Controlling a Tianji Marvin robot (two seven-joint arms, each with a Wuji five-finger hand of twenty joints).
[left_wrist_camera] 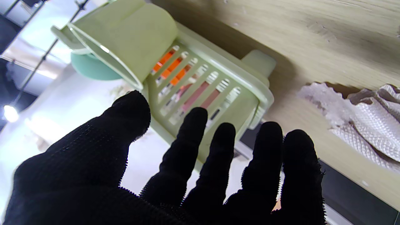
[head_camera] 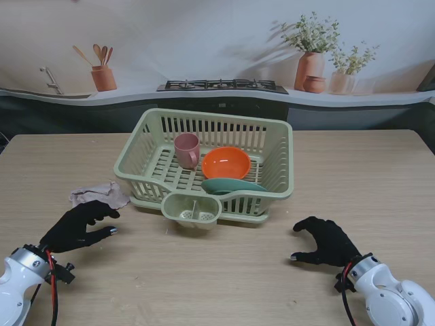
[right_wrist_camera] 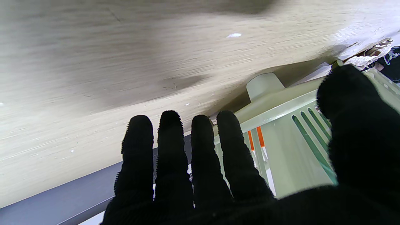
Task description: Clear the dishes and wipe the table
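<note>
A pale green dish rack (head_camera: 275, 146) stands mid-table and holds a pink cup (head_camera: 187, 149), an orange bowl (head_camera: 226, 163) and a teal plate (head_camera: 231, 185). A crumpled whitish cloth (head_camera: 98, 195) lies on the table to the rack's left. My left hand (head_camera: 78, 226), in a black glove, hovers just nearer to me than the cloth, open, fingers spread and holding nothing. In the left wrist view the cloth (left_wrist_camera: 362, 118) and the rack (left_wrist_camera: 200, 81) lie beyond the fingers (left_wrist_camera: 225, 156). My right hand (head_camera: 326, 241) rests open near the table's front right, apart from the rack (right_wrist_camera: 290, 125).
The rack's cutlery cup (head_camera: 192, 209) juts out toward me at its front. A wooden table (head_camera: 224, 278) spreads between my hands. Behind the table runs a backdrop with a stove (head_camera: 223, 85), a utensil pot (head_camera: 103, 76) and potted plants (head_camera: 312, 51).
</note>
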